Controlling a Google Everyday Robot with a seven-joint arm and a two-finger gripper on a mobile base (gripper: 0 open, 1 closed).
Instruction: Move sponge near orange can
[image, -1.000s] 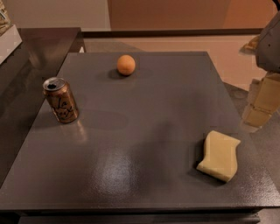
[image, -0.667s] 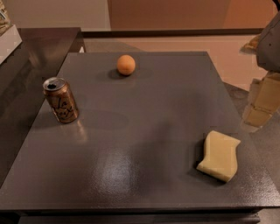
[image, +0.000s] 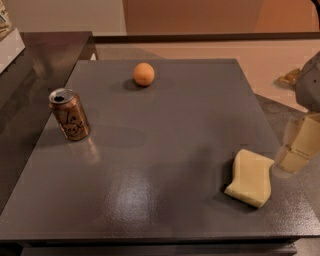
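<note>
Sponge (image: 249, 177) position is the reference for all locations below. It lies flat on the dark grey table (image: 165, 155), pale yellow, with nothing on it or gripping it.

My gripper (image: 296, 155) hangs just to the right of the sponge, past that edge of the table, close to the sponge but not touching it. It is spread wide open. It holds nothing.

The orange can (image: 70, 115) stands upright well apart from the sponge, far to its left and further back, with the open top showing.

An orange fruit (image: 144, 74) rests on the table further back still, to the left of the sponge, apart from the can.
</note>
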